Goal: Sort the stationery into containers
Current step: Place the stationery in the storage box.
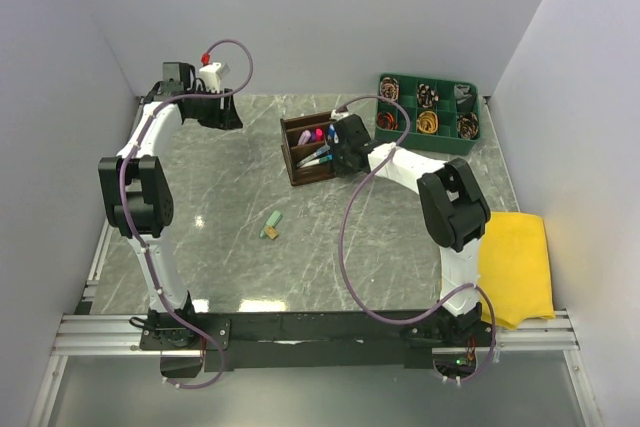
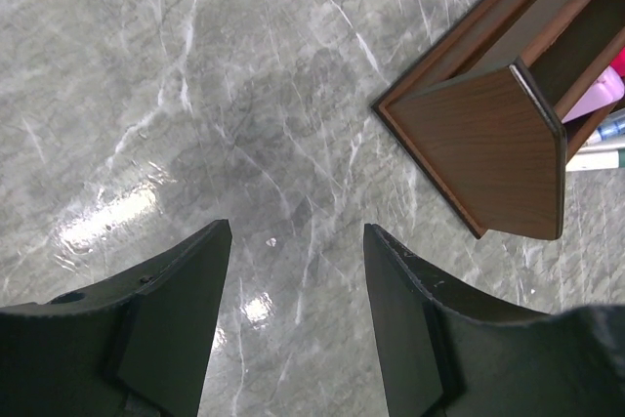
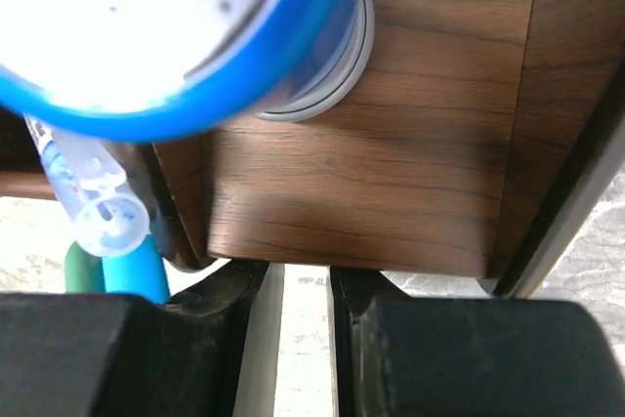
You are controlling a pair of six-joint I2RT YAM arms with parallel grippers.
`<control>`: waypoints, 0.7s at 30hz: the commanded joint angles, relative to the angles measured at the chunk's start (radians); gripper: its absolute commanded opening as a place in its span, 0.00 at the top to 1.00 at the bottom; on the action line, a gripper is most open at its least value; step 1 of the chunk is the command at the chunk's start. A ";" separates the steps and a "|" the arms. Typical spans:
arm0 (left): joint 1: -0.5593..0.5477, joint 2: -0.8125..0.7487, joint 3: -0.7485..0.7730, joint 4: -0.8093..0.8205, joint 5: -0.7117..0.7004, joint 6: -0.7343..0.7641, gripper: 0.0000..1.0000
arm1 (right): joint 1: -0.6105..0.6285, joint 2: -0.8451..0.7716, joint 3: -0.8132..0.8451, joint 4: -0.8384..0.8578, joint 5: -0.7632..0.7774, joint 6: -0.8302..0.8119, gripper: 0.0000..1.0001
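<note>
Hovering above table (image 2: 195, 95), left jaws gape empty; right jaws near-closed at organiser (image 1: 298, 165), contents unclear.

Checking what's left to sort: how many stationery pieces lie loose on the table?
2: a stubby green piece and a stubby tan piece, close together on the grey marble table in front of the dark brown wooden organiser. The arms may hide others.

Counted, top view: one dark wooden organiser (image 1: 305, 175), centre frame. Two loose eraser-like pieces, lower centre: one tan (image 1: 275, 218), one green (image 1: 268, 233). One green tray (image 1: 428, 78), six compartments, upper right. One yellow cloth (image 1: 515, 267), right edge. Markers (image 1: 318, 134) inside organiser: tally unreadable.
</note>
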 commanded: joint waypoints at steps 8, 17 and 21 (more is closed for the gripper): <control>0.005 -0.019 -0.010 0.003 0.019 -0.005 0.37 | 0.035 -0.019 0.029 0.079 0.054 0.008 0.75; 0.005 -0.032 -0.027 0.001 0.037 0.005 0.37 | 0.072 -0.083 0.003 0.093 0.100 -0.021 0.61; 0.005 -0.050 -0.053 0.021 0.045 -0.008 0.37 | 0.084 -0.095 -0.011 0.099 0.111 -0.038 0.58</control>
